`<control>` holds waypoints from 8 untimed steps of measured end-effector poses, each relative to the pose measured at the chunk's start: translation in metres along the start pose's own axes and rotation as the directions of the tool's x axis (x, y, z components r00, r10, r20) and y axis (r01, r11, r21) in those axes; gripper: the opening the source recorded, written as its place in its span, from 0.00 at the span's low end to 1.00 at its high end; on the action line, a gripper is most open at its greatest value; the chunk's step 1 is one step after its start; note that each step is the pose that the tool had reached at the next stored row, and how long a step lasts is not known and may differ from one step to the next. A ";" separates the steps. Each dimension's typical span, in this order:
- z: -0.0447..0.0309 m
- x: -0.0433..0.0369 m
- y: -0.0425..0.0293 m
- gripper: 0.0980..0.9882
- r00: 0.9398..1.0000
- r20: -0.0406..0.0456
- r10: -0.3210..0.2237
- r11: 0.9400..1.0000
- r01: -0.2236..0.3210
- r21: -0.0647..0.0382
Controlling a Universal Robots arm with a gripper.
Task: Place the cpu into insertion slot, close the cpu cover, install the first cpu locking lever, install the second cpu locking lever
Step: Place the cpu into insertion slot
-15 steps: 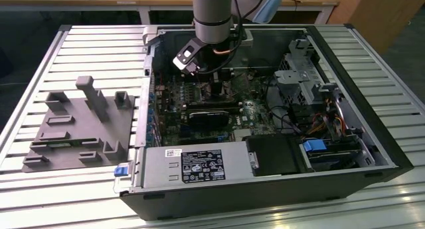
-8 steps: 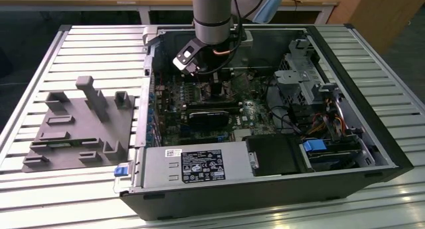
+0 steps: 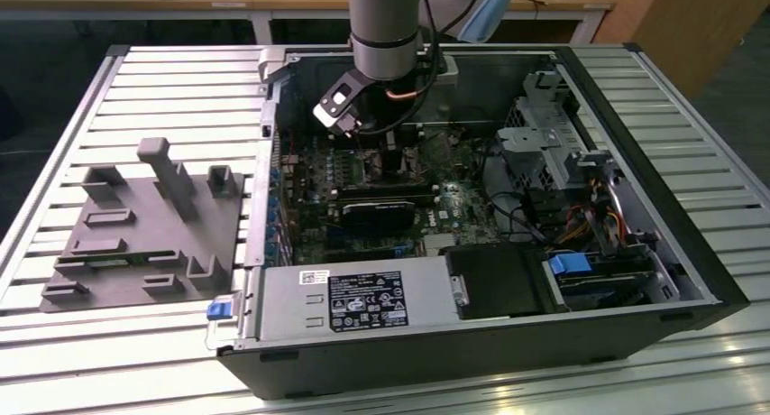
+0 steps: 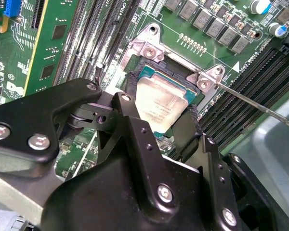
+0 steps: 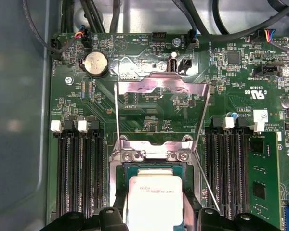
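Observation:
The cpu [image 4: 161,101], a flat square chip with a silvery top, lies level at the insertion slot [image 4: 156,72], whose black frame shows around its edges. My gripper [image 4: 161,122] has a black finger against each of two opposite sides of the chip, shut on it. In the first wrist view the cpu [image 5: 154,202] sits between the same fingers [image 5: 116,204], and the cpu cover [image 5: 159,85], a thin grey metal frame, stands flipped open beyond the socket. A thin wire locking lever [image 4: 253,105] sticks out free beside the socket. In the exterior view the gripper [image 3: 391,153] reaches down into the open computer case.
Long black memory slots [image 5: 79,168] flank the socket on both sides. A coin battery [image 5: 95,63] and cables lie past the cover. The case [image 3: 481,361] holds a power supply [image 3: 349,298] and drive cages. A grey fixture plate [image 3: 132,235] lies at the exterior view's left.

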State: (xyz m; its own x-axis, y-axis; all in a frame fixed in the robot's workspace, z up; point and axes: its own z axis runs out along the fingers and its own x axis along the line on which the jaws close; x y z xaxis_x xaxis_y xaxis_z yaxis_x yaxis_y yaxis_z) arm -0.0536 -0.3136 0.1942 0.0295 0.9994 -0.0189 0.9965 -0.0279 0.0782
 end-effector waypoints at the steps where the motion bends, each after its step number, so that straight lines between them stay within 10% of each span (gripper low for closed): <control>1: -0.0005 0.0000 0.0001 0.50 1.000 -0.001 0.000 1.000 0.000 0.000; 8: -0.0009 -0.0001 0.0001 0.50 1.000 -0.003 -0.015 1.000 0.015 0.000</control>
State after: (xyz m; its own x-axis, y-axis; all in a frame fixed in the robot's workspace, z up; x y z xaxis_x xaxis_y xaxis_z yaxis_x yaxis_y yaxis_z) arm -0.0536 -0.3137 0.1951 0.0143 0.9997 -0.0173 0.9969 -0.0129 0.0780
